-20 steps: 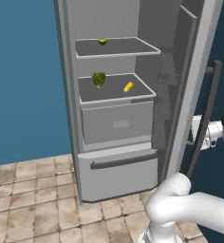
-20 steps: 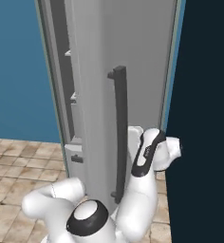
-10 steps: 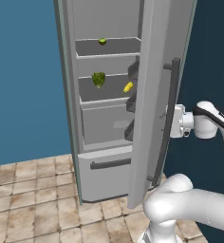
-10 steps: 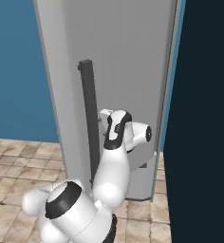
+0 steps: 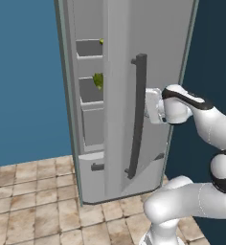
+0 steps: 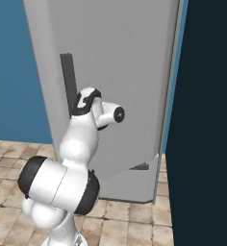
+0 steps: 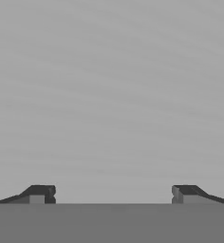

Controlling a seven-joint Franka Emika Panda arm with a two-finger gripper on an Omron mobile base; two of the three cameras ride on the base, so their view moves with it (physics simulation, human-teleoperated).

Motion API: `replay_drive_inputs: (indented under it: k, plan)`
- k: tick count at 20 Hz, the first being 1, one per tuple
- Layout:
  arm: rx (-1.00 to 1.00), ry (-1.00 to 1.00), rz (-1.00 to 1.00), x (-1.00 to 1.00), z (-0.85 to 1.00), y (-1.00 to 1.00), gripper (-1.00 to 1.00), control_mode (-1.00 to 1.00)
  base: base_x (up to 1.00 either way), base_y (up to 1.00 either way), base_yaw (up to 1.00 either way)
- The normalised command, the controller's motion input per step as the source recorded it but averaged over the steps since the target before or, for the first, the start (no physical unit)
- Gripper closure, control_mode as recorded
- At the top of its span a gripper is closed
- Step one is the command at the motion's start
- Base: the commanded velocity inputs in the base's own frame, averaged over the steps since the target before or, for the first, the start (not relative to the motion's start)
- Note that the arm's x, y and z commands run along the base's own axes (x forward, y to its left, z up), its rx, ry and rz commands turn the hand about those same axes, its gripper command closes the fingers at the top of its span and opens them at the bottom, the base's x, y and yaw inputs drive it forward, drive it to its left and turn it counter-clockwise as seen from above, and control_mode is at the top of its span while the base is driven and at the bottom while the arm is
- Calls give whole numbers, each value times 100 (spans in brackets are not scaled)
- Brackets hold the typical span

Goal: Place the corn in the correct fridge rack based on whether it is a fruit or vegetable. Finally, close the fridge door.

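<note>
The fridge door (image 5: 119,95) is swung most of the way to, its dark bar handle (image 5: 136,115) facing me. My gripper (image 5: 147,105) presses flat against the door's outer face just right of the handle. In the hand view the gripper (image 7: 113,192) is open, its fingertips (image 7: 38,192) wide apart with nothing between them, right up against the grey door panel (image 7: 112,95). A narrow strip of the fridge rack (image 5: 91,101) still shows through the gap. The corn is hidden behind the door.
A lumpy green vegetable (image 5: 98,80) lies on the lower rack and a small green fruit (image 5: 101,41) on the higher shelf (image 5: 88,55). The low drawer (image 5: 93,167) sits beneath. Blue wall lies to the left and a dark panel (image 6: 207,120) to the right; the floor is tiled.
The door has swung much further toward shut with my hand pushing on its outer face. The corn and most of the shelves have gone from sight behind it.
</note>
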Motion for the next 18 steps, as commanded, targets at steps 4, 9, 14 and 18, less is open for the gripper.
replay_drive_inputs:
  k: [4, 9, 14, 18]
  plan:
    - [-1, 8, -26, 62, 48, 30, -100, -100, 0, 0, 0]
    - [0, 14, -20, 61, 7, 1, -100, -100, 0, 0, 0]
    - [0, 15, -16, 54, -9, 0, -100, -100, 0, 0, 0]
    - [0, 12, -16, 61, -26, 0, -100, -100, 0, 0, 0]
